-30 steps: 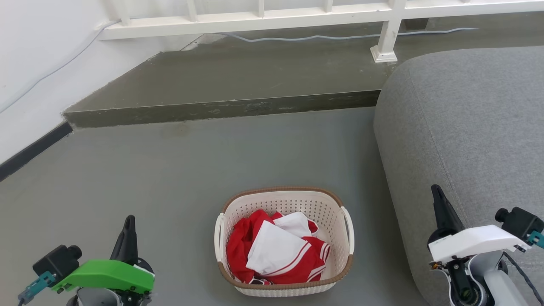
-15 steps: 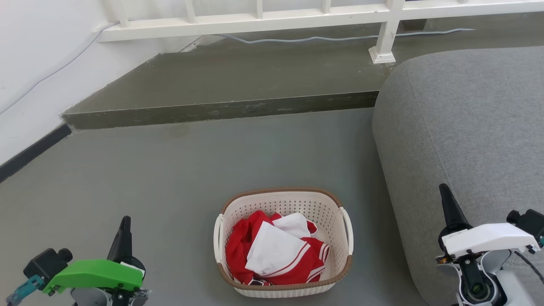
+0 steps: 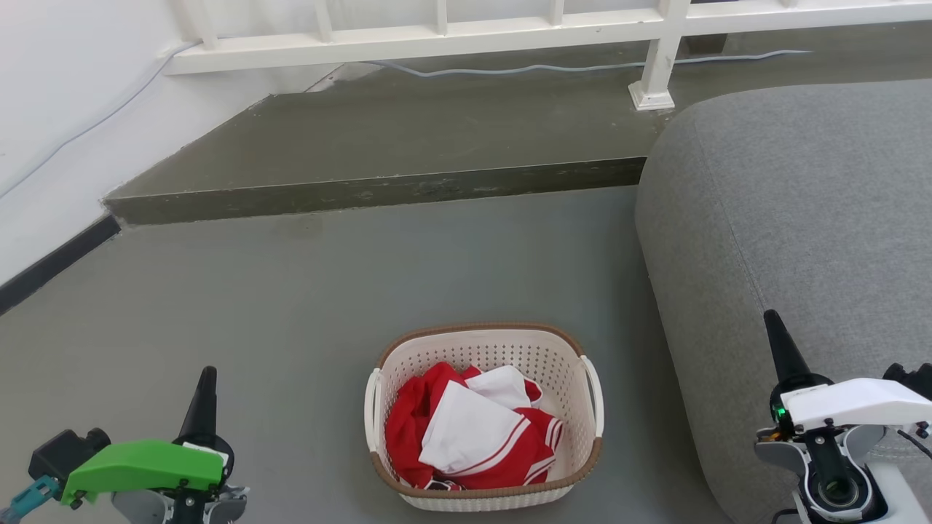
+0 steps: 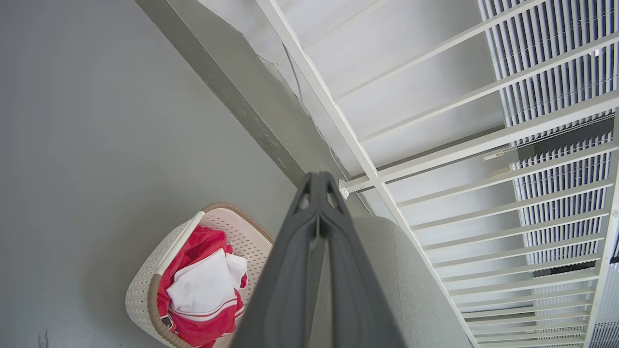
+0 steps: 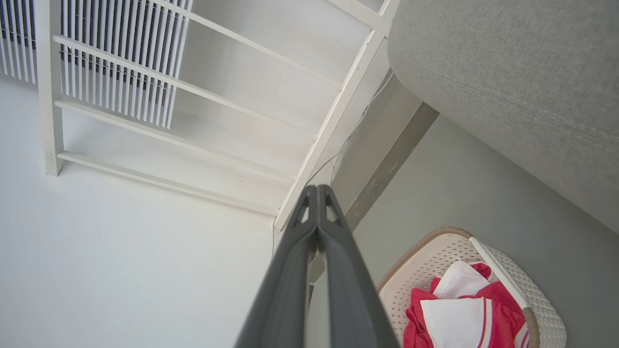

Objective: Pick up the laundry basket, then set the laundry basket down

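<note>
Laundry basket (image 3: 510,353) right of left claw (image 3: 207,380)

The laundry basket (image 3: 484,353), between the left hand (image 3: 207,377) and right hand (image 3: 772,320), looks like matt cream plastic pierced with small holes, its rim a brown woven-look band. The clothes (image 3: 473,437) inside are soft, creased red and white cloth. Both hands' fingers (image 4: 285,285) look matt and dark; the left's cover (image 3: 145,462) is smooth green plastic. The floor (image 3: 291,306) is smooth, matt grey. Beside the right hand, the sofa (image 3: 794,218) is coarse grey fabric.
</note>
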Robot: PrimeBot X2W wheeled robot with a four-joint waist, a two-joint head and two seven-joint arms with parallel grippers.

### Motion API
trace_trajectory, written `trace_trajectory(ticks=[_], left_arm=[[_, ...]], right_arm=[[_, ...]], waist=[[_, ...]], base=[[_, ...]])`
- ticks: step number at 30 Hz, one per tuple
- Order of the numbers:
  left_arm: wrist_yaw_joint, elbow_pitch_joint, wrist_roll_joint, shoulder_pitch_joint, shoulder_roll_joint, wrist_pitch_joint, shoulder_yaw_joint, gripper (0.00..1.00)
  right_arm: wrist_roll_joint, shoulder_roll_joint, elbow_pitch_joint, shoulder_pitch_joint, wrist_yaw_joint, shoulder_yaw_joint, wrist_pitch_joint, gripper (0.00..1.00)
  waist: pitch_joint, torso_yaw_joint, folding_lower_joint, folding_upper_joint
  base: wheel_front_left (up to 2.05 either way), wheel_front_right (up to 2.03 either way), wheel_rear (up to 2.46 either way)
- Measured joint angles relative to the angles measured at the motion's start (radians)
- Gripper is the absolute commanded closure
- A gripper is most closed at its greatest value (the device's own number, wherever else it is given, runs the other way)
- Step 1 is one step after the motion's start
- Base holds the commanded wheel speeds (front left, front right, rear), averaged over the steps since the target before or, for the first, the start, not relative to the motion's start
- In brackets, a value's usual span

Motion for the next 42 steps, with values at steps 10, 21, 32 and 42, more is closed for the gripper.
trace_trajectory(ticks=[10, 21, 32, 42], left_arm=[[-0.006, 0.004, -0.108, -0.005, 0.000, 0.028, 0.020, 1.00], [-0.014, 0.009, -0.222, -0.015, -0.001, 0.063, 0.042, 1.00], [-0.022, 0.015, -0.339, -0.020, -0.001, 0.098, 0.068, 1.00], [-0.031, 0.019, -0.426, -0.034, -0.002, 0.120, 0.085, 1.00]], right_arm=[[0.119, 0.004, 0.007, -0.011, 0.013, -0.029, 0.027, 1.00], [0.247, 0.007, 0.017, -0.021, 0.026, -0.061, 0.060, 1.00], [0.375, 0.010, 0.025, -0.035, 0.035, -0.093, 0.091, 1.00], [0.464, 0.012, 0.030, -0.041, 0.044, -0.115, 0.109, 1.00]], waist=[[-0.003, -0.003, 0.0000, 0.0000], [-0.005, -0.007, 0.0000, 0.0000], [-0.008, -0.010, 0.0000, 0.0000], [-0.010, -0.012, 0.0000, 0.0000]], base=[[0.00, 0.00, 0.00], [0.00, 0.00, 0.00], [0.00, 0.00, 0.00], [0.00, 0.00, 0.00]])
